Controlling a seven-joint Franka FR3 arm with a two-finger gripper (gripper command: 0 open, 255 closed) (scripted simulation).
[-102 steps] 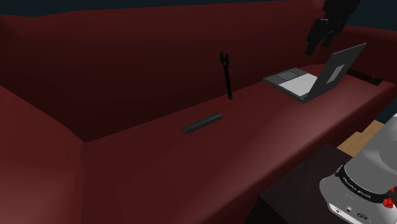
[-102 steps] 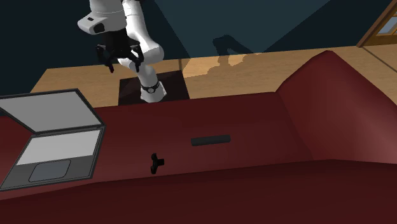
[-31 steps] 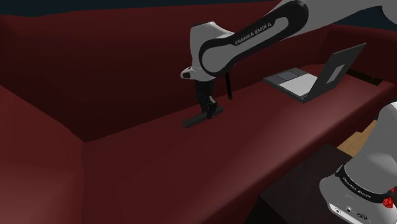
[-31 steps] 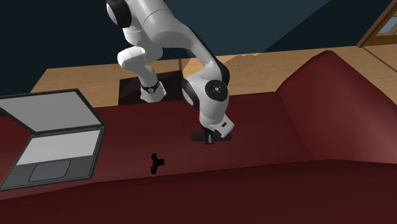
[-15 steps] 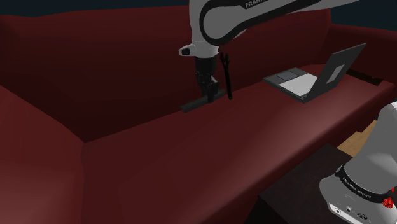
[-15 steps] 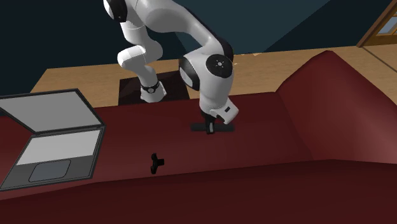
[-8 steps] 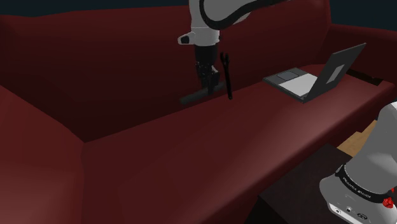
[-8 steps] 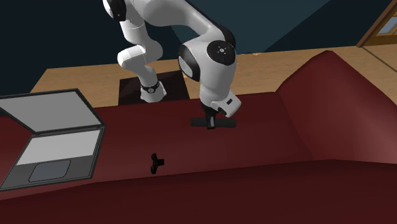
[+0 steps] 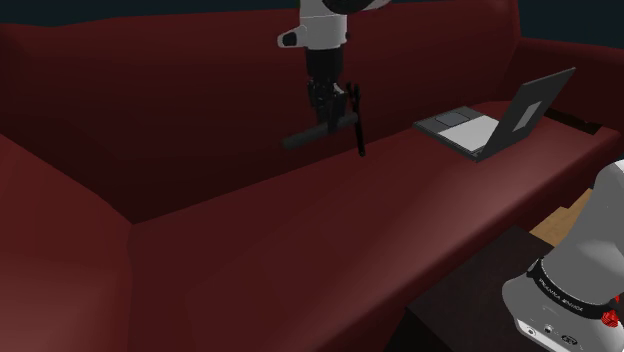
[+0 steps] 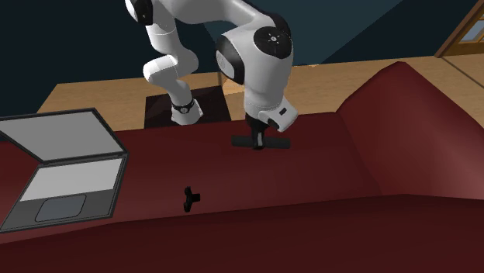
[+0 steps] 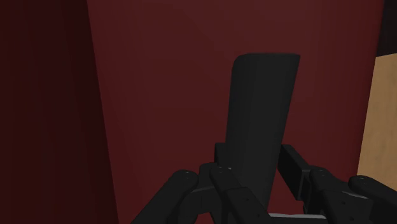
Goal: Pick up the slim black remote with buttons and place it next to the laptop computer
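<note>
My black gripper [image 9: 328, 120] is shut on the slim black remote [image 9: 299, 137] and holds it level in the air, well above the dark red sofa seat [image 9: 300, 240]. In the second exterior view the gripper [image 10: 259, 143] clasps the remote [image 10: 240, 141] near its middle. The wrist view has the remote [image 11: 261, 108] running straight out between the gripper's [image 11: 254, 167] fingers. An open grey laptop [image 9: 492, 120] sits on the seat at the shoulder view's right, and shows as a laptop [image 10: 62, 174] at the second exterior view's left.
A thin black tool [image 9: 355, 122] leans against the sofa back beside the gripper, seen as a small black tool [image 10: 188, 198] from across. The tall backrest [image 9: 170, 110] rises behind. A dark stand [image 9: 470, 300] and wooden floor [image 10: 93, 93] lie past the seat's front edge.
The gripper has risen with the remote clasped in it, lifting it farther above the seat. Laptop and black tool have not moved.
</note>
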